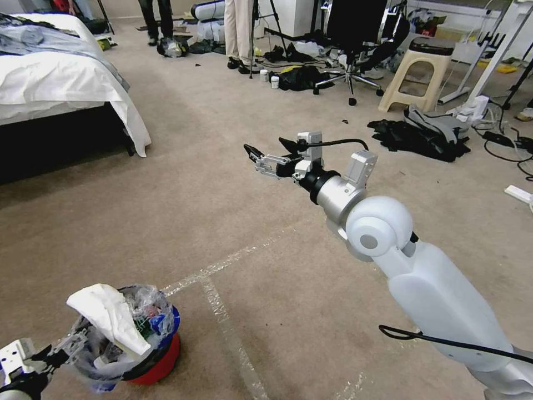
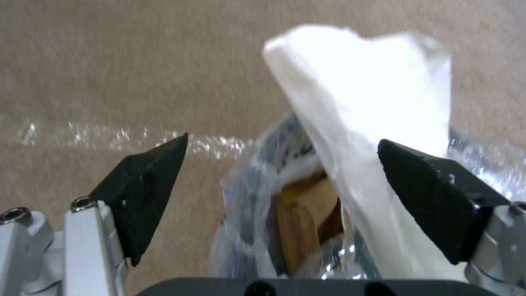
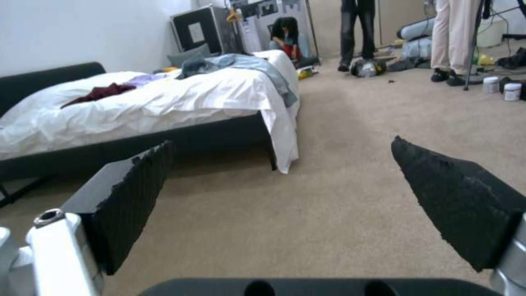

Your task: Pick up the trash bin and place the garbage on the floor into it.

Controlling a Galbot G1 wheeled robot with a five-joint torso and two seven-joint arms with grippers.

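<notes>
the trash bin [image 1: 158, 364] stands on the floor [image 1: 222, 194] in the lower left of the head view. it is a small round red bin with a clear bluish plastic bag [image 1: 141, 303] as a liner, and the bag rises above the rim. the bin is full. a flat white slipper [image 1: 108, 316] sticks out of the top, tilted toward the upper left of the frame, and beside it are small pieces in red, green and blue inside the liner. in the left wrist view a brown paper bag [image 2: 307, 222] sits deep in the liner, just beside the white slipper [image 2: 372, 102].

the left hand [image 1: 61, 347] is at the lower left edge of the head view, touching the liner side of the bin. in the left wrist view its black fingers [image 2: 148, 193] stand wide apart, one at each side of the bin's top, not closed on anything.

the right hand [image 1: 266, 155] is held up in the middle of the head view, well apart from the bin, pointing toward the bed [image 1: 61, 83] in the upper left. its fingers [image 3: 460, 201] are spread apart and hold nothing.

a shiny tape line [image 1: 227, 328] crosses the carpet just beside the bin.
</notes>
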